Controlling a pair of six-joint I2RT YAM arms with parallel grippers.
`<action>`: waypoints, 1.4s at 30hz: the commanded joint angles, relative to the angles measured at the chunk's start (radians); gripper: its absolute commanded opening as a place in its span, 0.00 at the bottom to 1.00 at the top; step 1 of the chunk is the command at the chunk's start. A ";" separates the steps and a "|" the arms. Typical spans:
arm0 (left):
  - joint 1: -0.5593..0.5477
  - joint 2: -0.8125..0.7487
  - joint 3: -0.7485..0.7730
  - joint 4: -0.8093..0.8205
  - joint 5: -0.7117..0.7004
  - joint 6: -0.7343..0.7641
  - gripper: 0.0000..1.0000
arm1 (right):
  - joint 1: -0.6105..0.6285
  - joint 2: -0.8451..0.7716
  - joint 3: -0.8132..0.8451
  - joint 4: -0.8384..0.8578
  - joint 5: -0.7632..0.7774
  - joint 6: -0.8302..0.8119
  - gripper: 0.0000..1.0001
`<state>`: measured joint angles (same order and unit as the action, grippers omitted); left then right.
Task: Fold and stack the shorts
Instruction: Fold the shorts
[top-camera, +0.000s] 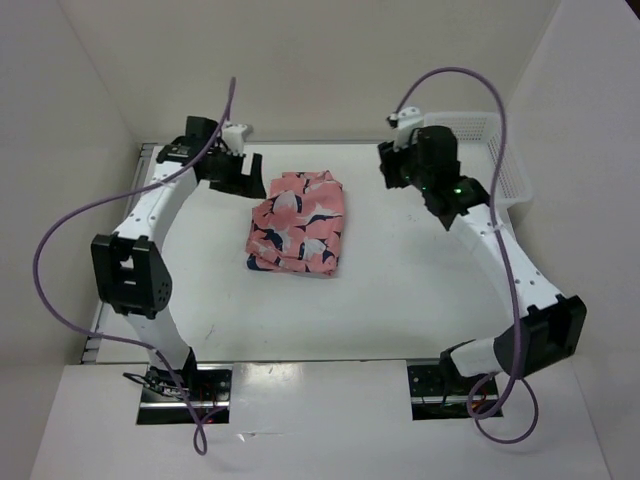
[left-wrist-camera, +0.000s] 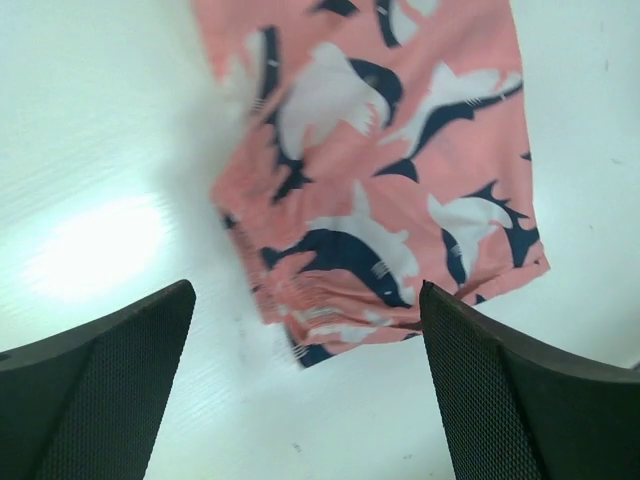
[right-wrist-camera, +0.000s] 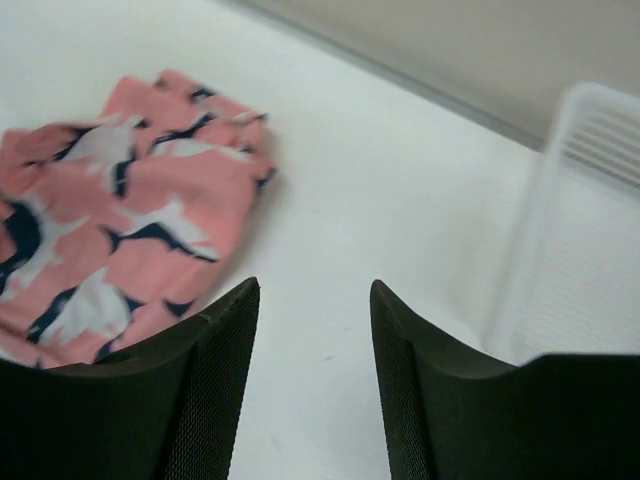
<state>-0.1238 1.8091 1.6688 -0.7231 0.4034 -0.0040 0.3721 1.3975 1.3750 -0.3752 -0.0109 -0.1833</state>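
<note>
The salmon-pink shorts (top-camera: 298, 224) with navy and white whale shapes lie folded in a compact pile at the middle of the white table. They also show in the left wrist view (left-wrist-camera: 380, 190) and the right wrist view (right-wrist-camera: 110, 230). My left gripper (top-camera: 243, 172) is open and empty, above the table just left of the shorts' far end; its view (left-wrist-camera: 305, 390) shows the shorts between the fingers. My right gripper (top-camera: 390, 172) is open and empty, to the right of the shorts' far end, over bare table (right-wrist-camera: 315, 300).
A white plastic mesh basket (top-camera: 505, 160) stands at the far right corner, behind my right arm; its wall shows in the right wrist view (right-wrist-camera: 590, 220). Cream walls close in the table at the back and both sides.
</note>
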 joint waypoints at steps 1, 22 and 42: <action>0.071 -0.100 -0.013 0.046 -0.066 0.004 1.00 | -0.141 -0.069 -0.048 -0.010 0.088 0.054 0.54; 0.584 -0.490 -0.310 0.162 -0.327 0.004 1.00 | -0.481 -0.427 -0.301 0.013 0.029 0.114 0.71; 0.605 -0.551 -0.363 0.181 -0.227 0.004 1.00 | -0.481 -0.532 -0.360 -0.027 0.011 0.077 0.79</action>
